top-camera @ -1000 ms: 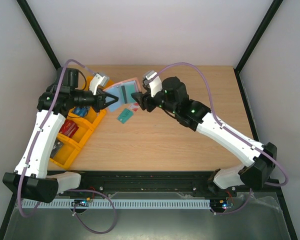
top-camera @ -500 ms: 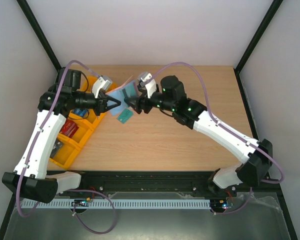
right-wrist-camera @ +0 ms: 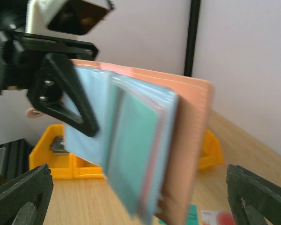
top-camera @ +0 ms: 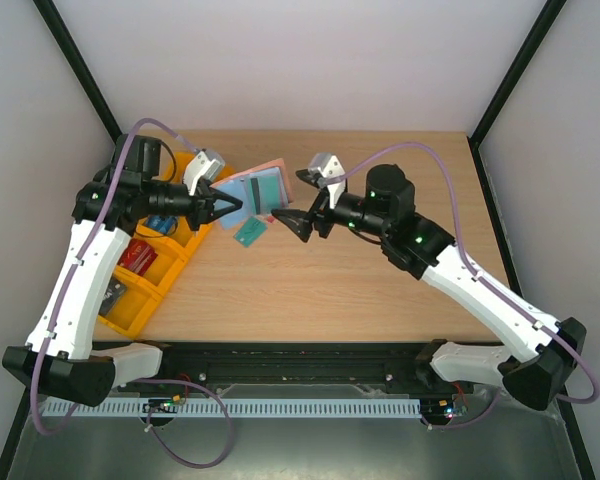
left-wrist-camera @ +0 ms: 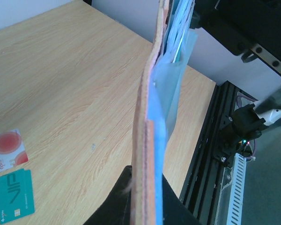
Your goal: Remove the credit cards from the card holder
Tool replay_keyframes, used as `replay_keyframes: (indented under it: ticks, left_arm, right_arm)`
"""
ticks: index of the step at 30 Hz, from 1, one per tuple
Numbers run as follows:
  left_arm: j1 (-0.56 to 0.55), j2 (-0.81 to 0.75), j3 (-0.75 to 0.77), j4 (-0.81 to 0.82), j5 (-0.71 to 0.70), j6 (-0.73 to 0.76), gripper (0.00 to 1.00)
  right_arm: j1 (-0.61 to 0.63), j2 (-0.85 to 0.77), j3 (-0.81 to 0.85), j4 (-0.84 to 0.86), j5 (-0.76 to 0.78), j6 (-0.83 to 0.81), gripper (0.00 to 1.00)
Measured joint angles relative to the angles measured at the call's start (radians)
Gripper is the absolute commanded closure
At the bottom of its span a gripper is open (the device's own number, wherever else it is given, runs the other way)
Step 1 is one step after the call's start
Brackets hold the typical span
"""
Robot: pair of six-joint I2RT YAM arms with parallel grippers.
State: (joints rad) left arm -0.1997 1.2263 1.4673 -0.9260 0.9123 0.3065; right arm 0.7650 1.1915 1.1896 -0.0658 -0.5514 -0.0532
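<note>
My left gripper [top-camera: 230,207] is shut on the near edge of the card holder [top-camera: 255,188] and holds it up off the table, open, with its reddish-brown outside and grey-blue pockets showing. In the left wrist view the holder [left-wrist-camera: 152,117] stands edge-on between the shut jaws. The teal-green card [top-camera: 250,233] and the white-pink card [top-camera: 270,214] lie on the table below it; both show in the left wrist view [left-wrist-camera: 13,197] [left-wrist-camera: 8,149]. A teal-green panel [right-wrist-camera: 136,150] shows in one pocket; I cannot tell whether it is a card. My right gripper [top-camera: 298,222] is open and empty, just right of the holder [right-wrist-camera: 187,140].
Orange plastic bins [top-camera: 150,260] with small parts stand along the table's left edge, under the left arm. The black frame posts rise at the back corners. The table's near edge and rail [left-wrist-camera: 234,154] lie well in front of the holder.
My right gripper has drawn back to the right, away from the holder, and is empty. The holder stays in the left gripper and now hangs more open.
</note>
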Motion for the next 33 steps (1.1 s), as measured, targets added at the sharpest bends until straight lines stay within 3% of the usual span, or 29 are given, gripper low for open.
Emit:
replay_keyframes:
  ticks: [7,20,33]
  left_arm:
    - [-0.003,0.0,0.007,-0.021,0.002,0.026,0.98]
    - [-0.003,0.001,0.022,-0.048,0.016,0.057,0.98]
    - [-0.003,0.001,0.024,-0.063,0.023,0.079,0.98]
  right_arm:
    - [-0.071,-0.01,-0.015,0.002,0.016,0.008,0.06]
    - [-0.078,0.035,-0.015,0.003,0.037,0.016,0.16]
    - [-0.105,0.045,-0.015,-0.004,0.047,0.016,0.17]
